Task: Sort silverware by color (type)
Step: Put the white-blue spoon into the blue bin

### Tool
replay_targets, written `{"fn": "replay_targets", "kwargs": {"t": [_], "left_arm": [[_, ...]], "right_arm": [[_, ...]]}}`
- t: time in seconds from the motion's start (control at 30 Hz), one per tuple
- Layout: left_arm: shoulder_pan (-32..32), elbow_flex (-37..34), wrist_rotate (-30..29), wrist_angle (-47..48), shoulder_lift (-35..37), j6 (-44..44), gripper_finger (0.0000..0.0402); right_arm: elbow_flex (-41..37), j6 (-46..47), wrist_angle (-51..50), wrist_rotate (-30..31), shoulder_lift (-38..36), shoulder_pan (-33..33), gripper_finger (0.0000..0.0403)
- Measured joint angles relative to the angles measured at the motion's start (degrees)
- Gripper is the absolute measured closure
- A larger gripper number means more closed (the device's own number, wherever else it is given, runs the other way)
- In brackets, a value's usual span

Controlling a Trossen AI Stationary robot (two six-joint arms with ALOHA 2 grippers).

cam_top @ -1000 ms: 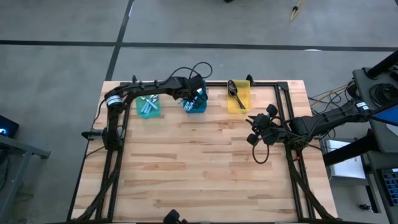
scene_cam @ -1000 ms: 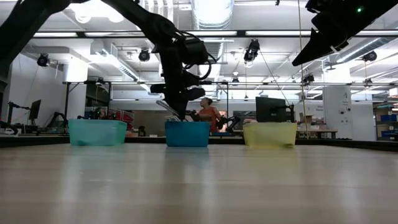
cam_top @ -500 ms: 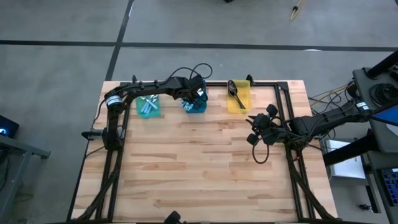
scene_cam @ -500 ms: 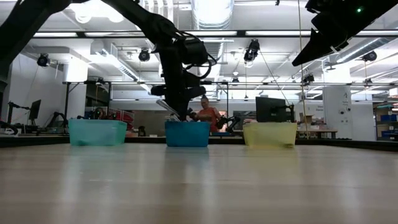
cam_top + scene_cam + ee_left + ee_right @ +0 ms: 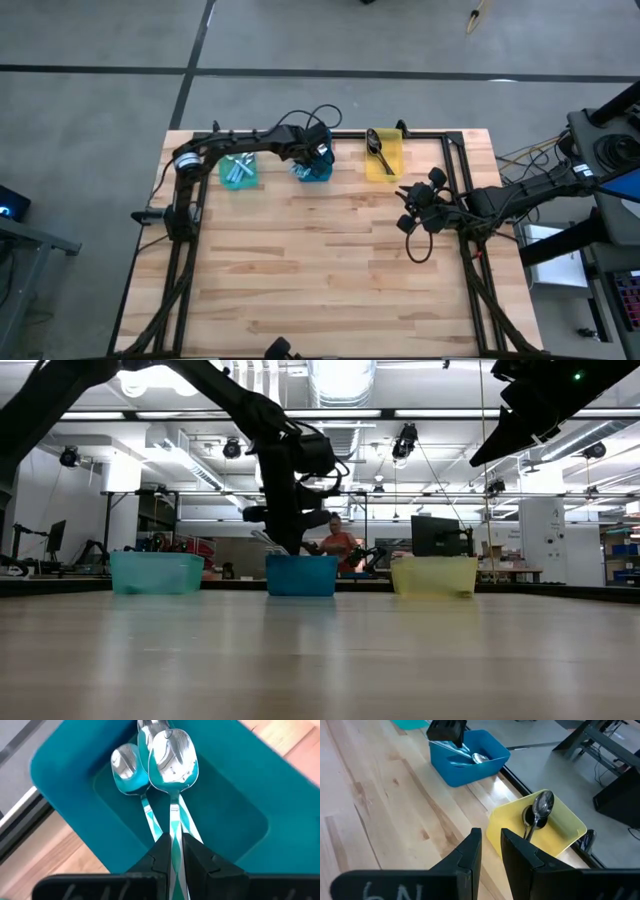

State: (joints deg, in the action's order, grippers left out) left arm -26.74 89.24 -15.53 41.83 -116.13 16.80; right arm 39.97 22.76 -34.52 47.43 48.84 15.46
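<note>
My left gripper (image 5: 174,840) is over the blue bin (image 5: 314,166), shut on a shiny silver spoon (image 5: 172,760) whose bowl reaches down into the bin. Two more silver spoons (image 5: 127,765) lie on the bin's floor under it. The yellow bin (image 5: 383,156) holds dark spoons (image 5: 536,815), lying on its floor. In the teal bin (image 5: 238,170) lie light-blue and silver pieces. My right gripper (image 5: 490,840) hangs over the table's right part, near the yellow bin, open a little with nothing between its fingers. My left gripper pinches the silver spoon's handle (image 5: 173,827) between its two fingers, coming steeply from above. The spoon runs on past the fingertips, bowl end (image 5: 174,757) lowest and inside the blue bin. Whether the bowl rests on the spoons beneath, I cannot tell.
The three bins stand in a row along the table's far edge. Black frame rails (image 5: 462,190) run along the table's sides and back. The bare wooden tabletop (image 5: 320,270) stretches toward the near edge. A person (image 5: 334,544) shows in the room behind.
</note>
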Motion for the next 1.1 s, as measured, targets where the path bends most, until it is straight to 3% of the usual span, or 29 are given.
{"fn": "replay_targets", "kwargs": {"t": [1.1], "left_arm": [[0.0, 0.0, -0.5, -2.6, -0.7, 2.8, 0.0366]], "right_arm": [[0.0, 0.0, 0.0, 0.0, 0.0, 0.0, 0.0340]]}}
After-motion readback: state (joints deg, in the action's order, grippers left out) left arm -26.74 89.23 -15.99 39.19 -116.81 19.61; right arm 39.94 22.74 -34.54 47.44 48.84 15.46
